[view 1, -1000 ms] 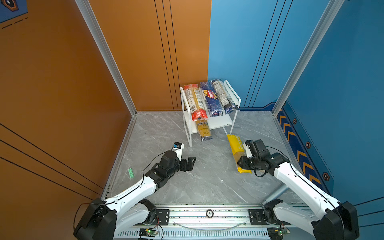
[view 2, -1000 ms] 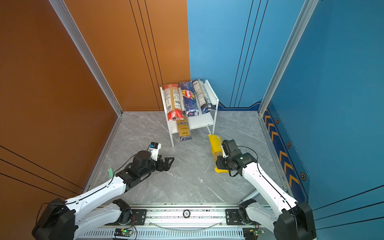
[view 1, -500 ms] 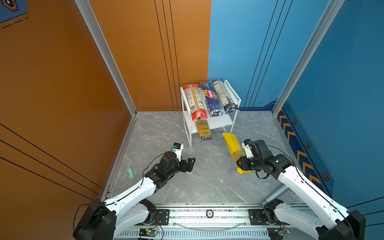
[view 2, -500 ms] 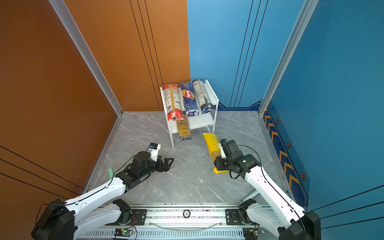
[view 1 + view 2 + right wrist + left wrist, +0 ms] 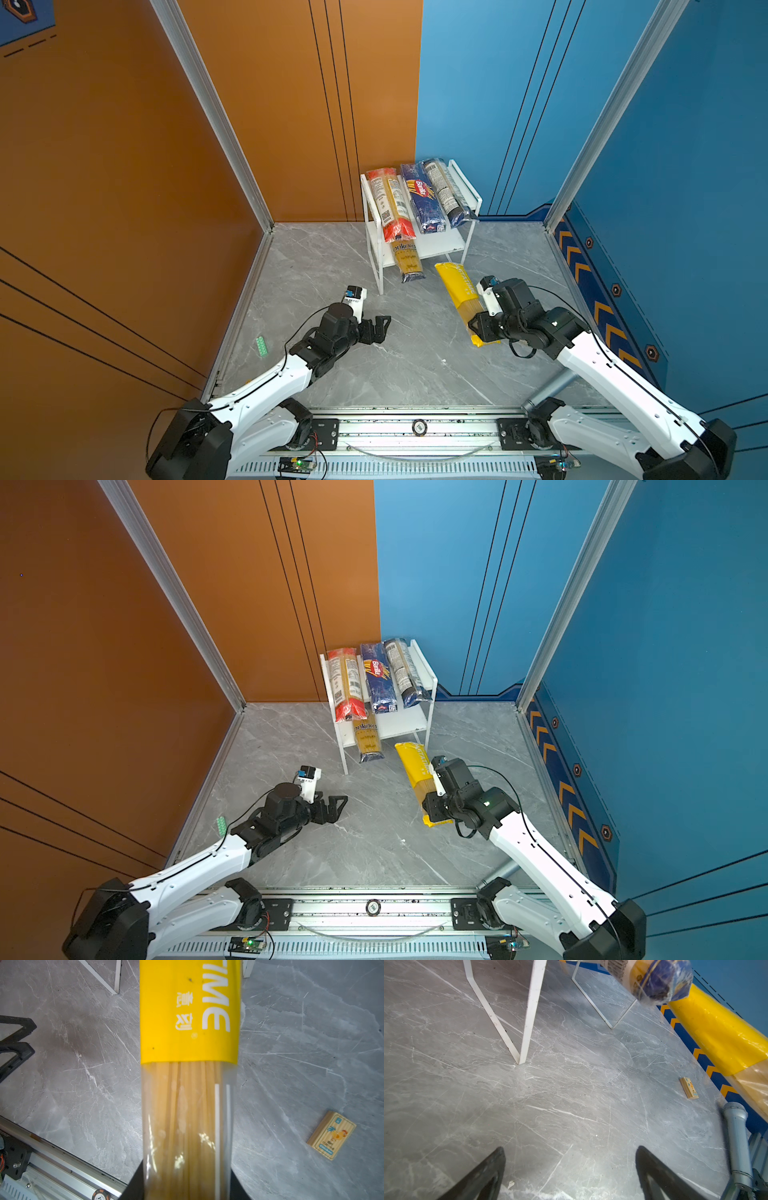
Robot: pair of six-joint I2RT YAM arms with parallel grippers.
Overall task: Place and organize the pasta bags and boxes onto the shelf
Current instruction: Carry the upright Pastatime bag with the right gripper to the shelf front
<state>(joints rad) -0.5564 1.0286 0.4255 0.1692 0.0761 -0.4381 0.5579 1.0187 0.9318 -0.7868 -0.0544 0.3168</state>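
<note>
Right wrist view: my right gripper is pinching the bright yellow pack at its clear end, with its jaws on either side. In both top views that pack sits right of centre and slants up the frame. Its far end is near the front right leg of the shelf. On the top board 3 packs lie side by side: the red-ended pack, the dark blue Barilla pack and the clear dark-blue labelled pack. The blue-yellow pack lies on the lower board, poking out the front. My left gripper, left of centre, is spread wide and empty.
</note>
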